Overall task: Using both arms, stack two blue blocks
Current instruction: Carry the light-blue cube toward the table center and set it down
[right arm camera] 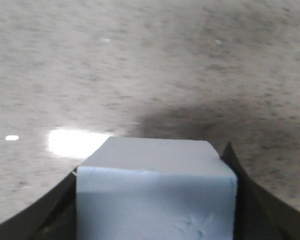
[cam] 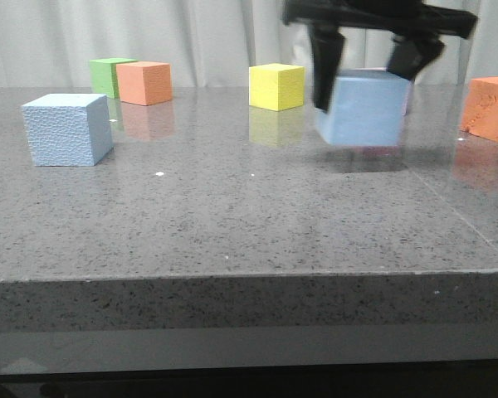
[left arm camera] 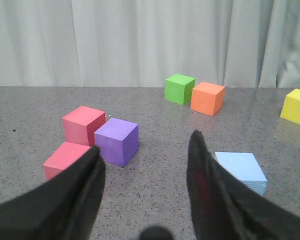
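One pale blue block point(cam: 67, 128) rests on the grey table at the left; it also shows in the left wrist view point(left arm camera: 242, 170), just beside my left gripper's finger. My left gripper point(left arm camera: 145, 155) is open and empty above the table; it is out of the front view. My right gripper point(cam: 367, 83) is shut on the second blue block point(cam: 363, 108) and holds it tilted a little above the table at the back right. That block fills the space between the fingers in the right wrist view point(right arm camera: 155, 195).
Green point(cam: 108, 75), orange point(cam: 144, 82) and yellow point(cam: 275, 86) cubes stand along the back. A rough orange block point(cam: 490, 108) is at the far right. Purple point(left arm camera: 116, 141) and two red cubes point(left arm camera: 83, 124) point(left arm camera: 65, 159) lie left of the left gripper.
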Controlling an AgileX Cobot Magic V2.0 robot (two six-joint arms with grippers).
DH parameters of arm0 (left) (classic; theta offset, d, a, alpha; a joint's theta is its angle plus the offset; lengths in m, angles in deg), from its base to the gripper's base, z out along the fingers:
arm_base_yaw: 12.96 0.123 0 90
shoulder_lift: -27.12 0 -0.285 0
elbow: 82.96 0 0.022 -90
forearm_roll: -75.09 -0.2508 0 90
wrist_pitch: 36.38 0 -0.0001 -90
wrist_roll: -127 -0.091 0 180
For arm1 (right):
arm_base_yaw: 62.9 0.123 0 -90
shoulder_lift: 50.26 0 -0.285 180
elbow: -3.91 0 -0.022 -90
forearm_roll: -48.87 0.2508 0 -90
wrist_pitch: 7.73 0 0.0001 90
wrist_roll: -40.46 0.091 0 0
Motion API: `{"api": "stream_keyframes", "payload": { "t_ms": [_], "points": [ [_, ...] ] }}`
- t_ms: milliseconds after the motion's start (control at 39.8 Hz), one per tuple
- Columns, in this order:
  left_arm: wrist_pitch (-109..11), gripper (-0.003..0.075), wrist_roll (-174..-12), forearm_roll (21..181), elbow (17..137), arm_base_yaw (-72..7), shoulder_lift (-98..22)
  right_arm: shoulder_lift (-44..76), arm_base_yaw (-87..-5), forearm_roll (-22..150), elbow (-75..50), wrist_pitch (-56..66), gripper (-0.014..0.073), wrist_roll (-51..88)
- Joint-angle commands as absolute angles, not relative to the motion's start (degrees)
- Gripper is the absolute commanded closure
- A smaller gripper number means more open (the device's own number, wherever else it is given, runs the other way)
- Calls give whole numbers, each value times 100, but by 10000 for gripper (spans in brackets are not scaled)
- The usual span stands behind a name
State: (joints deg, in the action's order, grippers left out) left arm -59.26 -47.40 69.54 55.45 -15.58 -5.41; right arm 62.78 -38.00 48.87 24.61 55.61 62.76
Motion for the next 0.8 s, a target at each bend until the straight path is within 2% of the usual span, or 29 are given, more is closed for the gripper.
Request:
{"api": "stream_keyframes", "payload": {
  "t_ms": [0,276,628,779],
  "points": [
    [-5463,355,-4743,6944,5717,-1594,-616,6167,-3512,4563,2927,5505,120,6707],
    [-5463,355,-4743,6944,5717,-1594,-616,7048,-2823,3441,3867,5978,120,8122],
    [-5463,355,-4743,6944,5717,-1594,-616,7258,-2731,3386,4054,5679,111,8204],
    [-5463,355,-4743,6944,5717,-1594,-616,7258,-2731,3392,4054,5627,3,8199]
  ]
}}
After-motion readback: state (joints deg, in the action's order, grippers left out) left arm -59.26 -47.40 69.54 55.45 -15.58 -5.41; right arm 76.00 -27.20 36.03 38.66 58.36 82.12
